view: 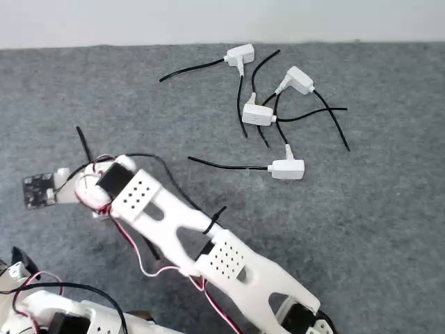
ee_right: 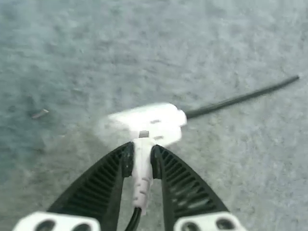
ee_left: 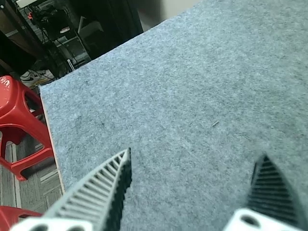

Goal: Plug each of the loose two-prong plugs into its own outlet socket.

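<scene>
Right claw (ee_right: 142, 150) pinches plug (ee_right: 143, 175) by stem, white socket body (ee_right: 144, 121) just beyond tips; we'd push straight, keep stem square. Left claw (ee_left: 195, 154) spread.

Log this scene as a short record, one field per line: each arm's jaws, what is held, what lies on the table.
right jaws: shut on a white plug
plug tip: at a white socket that has a black cord; cannot tell if it is seated
left jaws: open, nothing between them, over bare felt
far side of table: four more white connectors with black cords, lying close together
off the table: red stool
</scene>
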Action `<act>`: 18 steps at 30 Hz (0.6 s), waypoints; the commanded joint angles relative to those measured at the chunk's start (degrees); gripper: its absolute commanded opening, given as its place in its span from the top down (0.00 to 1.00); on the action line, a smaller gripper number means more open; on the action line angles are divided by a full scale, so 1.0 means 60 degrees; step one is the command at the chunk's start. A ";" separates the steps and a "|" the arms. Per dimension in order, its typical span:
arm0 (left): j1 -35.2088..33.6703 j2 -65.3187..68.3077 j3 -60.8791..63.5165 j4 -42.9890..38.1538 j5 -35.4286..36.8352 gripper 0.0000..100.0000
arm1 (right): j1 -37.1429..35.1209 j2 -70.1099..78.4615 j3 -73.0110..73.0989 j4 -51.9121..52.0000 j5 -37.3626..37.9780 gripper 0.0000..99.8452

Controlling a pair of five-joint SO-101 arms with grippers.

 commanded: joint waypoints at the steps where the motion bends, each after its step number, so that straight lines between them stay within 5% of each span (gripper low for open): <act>1: 0.0000 0.0000 -0.0007 0.0000 -0.0234 0.61 | 0.0271 -0.0198 -0.0352 -0.0022 0.0484 0.99; 18: 0.0015 0.0000 0.0037 0.0000 -0.0249 0.61 | -0.0681 -0.0286 -0.0762 0.0930 0.0234 0.99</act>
